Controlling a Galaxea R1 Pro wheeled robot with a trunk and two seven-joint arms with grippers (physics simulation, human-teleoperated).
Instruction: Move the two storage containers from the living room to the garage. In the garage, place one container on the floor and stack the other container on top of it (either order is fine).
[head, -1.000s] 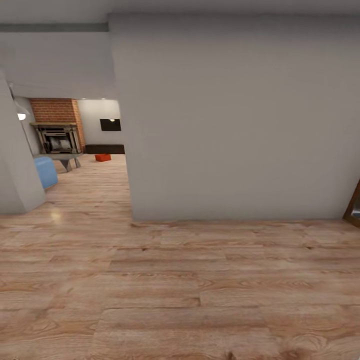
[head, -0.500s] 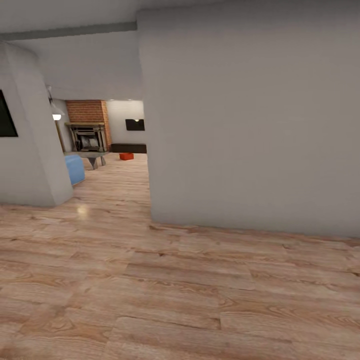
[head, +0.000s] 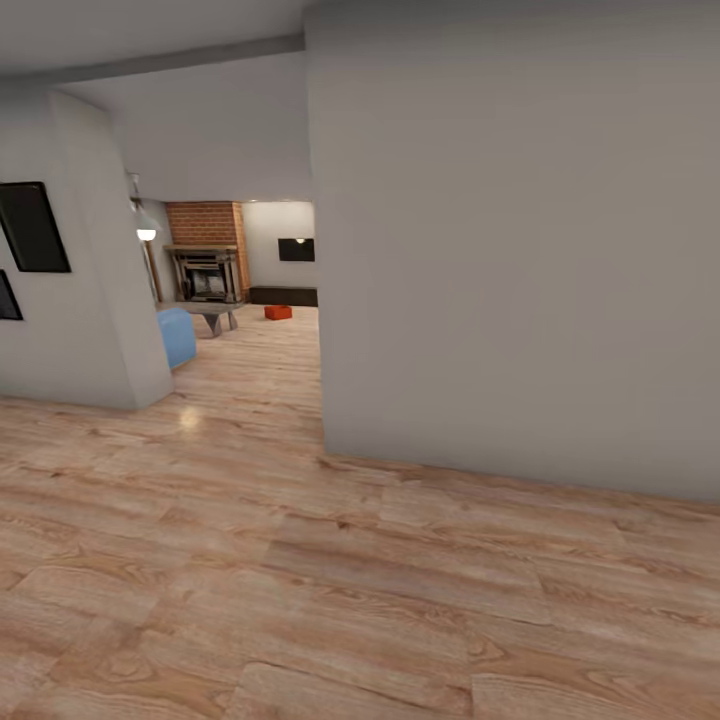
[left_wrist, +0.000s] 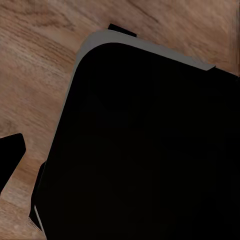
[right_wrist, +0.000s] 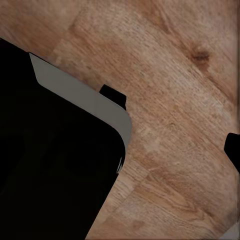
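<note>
A: Head view is showing a light wood plank floor (head: 330, 570) with visible grain, and a broad, smooth pale grey wall (head: 520, 250) is filling the right side.

B: Where is a storage container (head: 278, 312) sitting?

A: One small orange-red box is resting on the planks far down the opening in the living room (head: 240, 290), near a long dark low cabinet (head: 283, 296). A brick fireplace (head: 207, 250), a blue sofa (head: 176, 334) corner and a lit lamp (head: 146, 233) are showing there too. Two dark framed pictures (head: 33, 228) are hanging on the left wall; no writing is readable.

B: Anything changing?

A: The whole picture is sliding rightward compared with a second ago, so the camera is turning; the frames are newly coming into sight.

B: And the jaws?

A: Left wrist view is showing a black, rounded-cornered base (left_wrist: 145, 145) over planks; I cannot tell either gripper's state.
</note>
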